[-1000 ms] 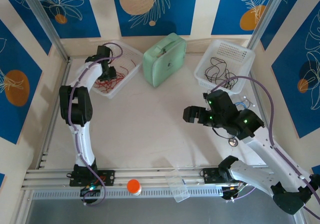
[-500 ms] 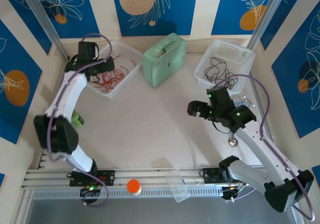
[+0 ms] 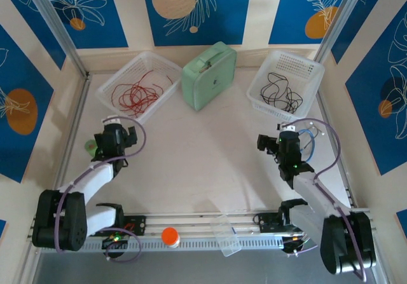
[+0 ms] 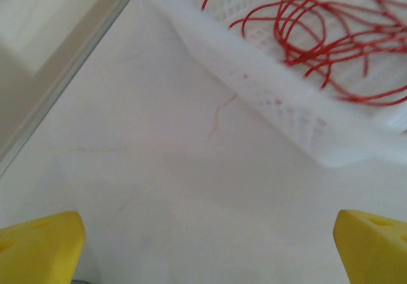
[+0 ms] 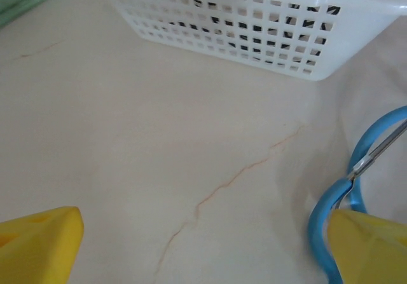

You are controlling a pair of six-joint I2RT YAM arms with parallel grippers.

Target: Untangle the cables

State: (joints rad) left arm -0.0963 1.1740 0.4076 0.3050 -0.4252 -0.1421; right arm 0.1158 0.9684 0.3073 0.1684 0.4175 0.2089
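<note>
The red cables (image 3: 137,95) lie in a loose heap in the white basket (image 3: 107,93) at the back left. In the left wrist view these red cables (image 4: 324,36) show inside the basket wall (image 4: 286,106). The black cables (image 3: 280,93) lie coiled in the white basket (image 3: 305,74) at the back right, and the black cables (image 5: 254,30) show through that basket's mesh (image 5: 299,68). My left gripper (image 3: 121,138) (image 4: 210,246) hangs open over bare table, short of the left basket. My right gripper (image 3: 282,141) (image 5: 210,246) is open too, with nothing between its fingers.
A mint-green case (image 3: 208,74) stands between the baskets. A blue-tubed stethoscope (image 3: 308,138) (image 5: 331,214) lies just right of my right gripper. A small green object (image 3: 91,147) sits left of my left gripper. An orange cap (image 3: 170,236) and a clear box (image 3: 226,234) rest on the front rail.
My left arm pulled back out of the red-cable basket toward the near edge, and its gripper opened. My right arm moved lower; it stayed open.
</note>
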